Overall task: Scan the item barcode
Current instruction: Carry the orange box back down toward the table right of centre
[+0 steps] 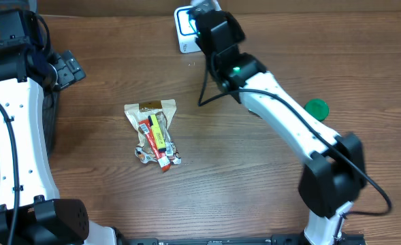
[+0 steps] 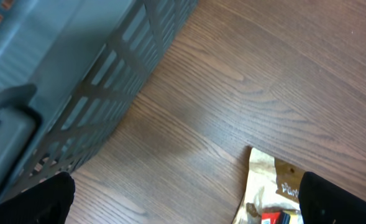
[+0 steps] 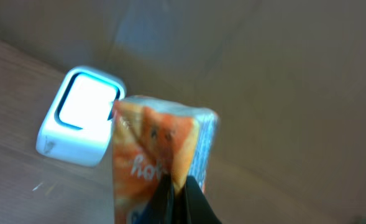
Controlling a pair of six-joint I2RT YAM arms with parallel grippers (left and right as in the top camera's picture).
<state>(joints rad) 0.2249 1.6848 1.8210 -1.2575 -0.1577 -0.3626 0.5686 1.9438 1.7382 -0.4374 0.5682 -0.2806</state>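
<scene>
My right gripper (image 3: 178, 180) is shut on an orange snack packet (image 3: 151, 143), pinching its lower part and holding it upright. The packet hangs just right of the white barcode scanner (image 3: 80, 115), whose window glows bright. From overhead, the right gripper (image 1: 205, 13) is at the table's far edge, over the scanner (image 1: 184, 27). My left gripper (image 1: 67, 68) is open and holds nothing at the far left. In the left wrist view its black fingertips (image 2: 46, 199) stand wide apart above bare wood.
A cream-and-brown packet with wrapped snacks (image 1: 154, 133) on it lies mid-table, its top corner showing by the left gripper's right finger (image 2: 269, 186). A grey slatted basket (image 2: 58, 74) stands at the left edge. A green round lid (image 1: 316, 107) lies on the right.
</scene>
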